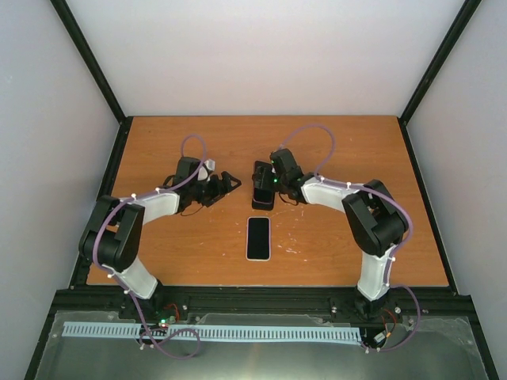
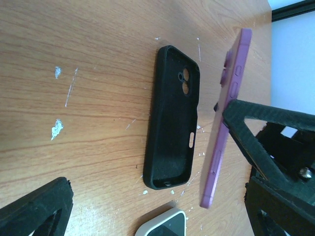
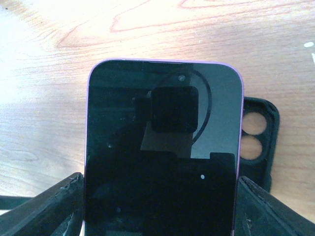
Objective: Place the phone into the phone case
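Note:
My right gripper (image 1: 266, 184) is shut on the long edges of a purple phone (image 3: 162, 147), which it holds off the table with the dark screen facing its camera. In the left wrist view the phone (image 2: 224, 123) shows edge-on, tilted beside the black phone case (image 2: 172, 118). The case lies open side up on the wood, camera holes at its far end. Part of the case (image 3: 257, 142) shows behind the phone's right edge. My left gripper (image 1: 229, 184) stands open just left of the case with nothing between its fingers (image 2: 39, 211).
A second phone with a pale rim (image 1: 258, 237) lies flat, screen up, just in front of the case; its corner (image 2: 165, 223) shows in the left wrist view. The wooden table (image 1: 341, 142) has black frame rails around it.

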Controlling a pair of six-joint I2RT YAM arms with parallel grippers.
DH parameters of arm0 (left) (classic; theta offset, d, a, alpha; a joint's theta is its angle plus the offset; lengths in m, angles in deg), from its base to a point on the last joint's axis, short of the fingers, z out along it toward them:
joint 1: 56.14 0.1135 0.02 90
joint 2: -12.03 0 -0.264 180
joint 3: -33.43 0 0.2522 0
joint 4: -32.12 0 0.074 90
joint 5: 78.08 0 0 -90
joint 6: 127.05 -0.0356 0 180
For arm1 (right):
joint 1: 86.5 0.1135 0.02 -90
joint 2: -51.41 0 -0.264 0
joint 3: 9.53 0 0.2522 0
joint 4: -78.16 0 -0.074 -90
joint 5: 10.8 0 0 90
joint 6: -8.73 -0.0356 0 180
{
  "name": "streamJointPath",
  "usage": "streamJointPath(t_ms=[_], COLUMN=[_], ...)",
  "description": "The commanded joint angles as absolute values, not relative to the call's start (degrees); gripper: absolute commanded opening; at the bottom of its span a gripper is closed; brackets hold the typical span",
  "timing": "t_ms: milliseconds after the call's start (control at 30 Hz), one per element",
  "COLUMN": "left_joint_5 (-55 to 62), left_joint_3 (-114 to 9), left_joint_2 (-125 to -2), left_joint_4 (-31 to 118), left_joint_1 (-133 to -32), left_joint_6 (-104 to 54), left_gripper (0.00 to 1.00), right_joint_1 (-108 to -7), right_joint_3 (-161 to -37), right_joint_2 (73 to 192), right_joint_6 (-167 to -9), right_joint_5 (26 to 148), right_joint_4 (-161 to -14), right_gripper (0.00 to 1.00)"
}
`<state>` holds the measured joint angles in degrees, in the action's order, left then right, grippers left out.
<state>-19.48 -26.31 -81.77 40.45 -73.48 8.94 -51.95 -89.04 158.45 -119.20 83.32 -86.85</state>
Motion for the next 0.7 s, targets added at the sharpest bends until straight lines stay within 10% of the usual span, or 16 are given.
streamJointPath(t_ms=[0,667], left_joint_5=[-19.36,-21.23], left_joint_3=[-28.71,-28.98], left_joint_2=[-82.80,-83.75], left_joint_4=[40.77,38.79], left_joint_1=[-73.01,-73.02], left_joint_6=[8.84,8.95], left_gripper=[0.96,0.90], right_joint_1=[-52.22,-52.08], right_joint_3=[-91.95,-79.55], right_joint_2=[161.26,160.13], right_joint_6=[-118.42,-123.36], right_joint_5=[83.87,81.45], right_joint_4=[-93.16,-98.02], right_gripper=[0.56,0.55])
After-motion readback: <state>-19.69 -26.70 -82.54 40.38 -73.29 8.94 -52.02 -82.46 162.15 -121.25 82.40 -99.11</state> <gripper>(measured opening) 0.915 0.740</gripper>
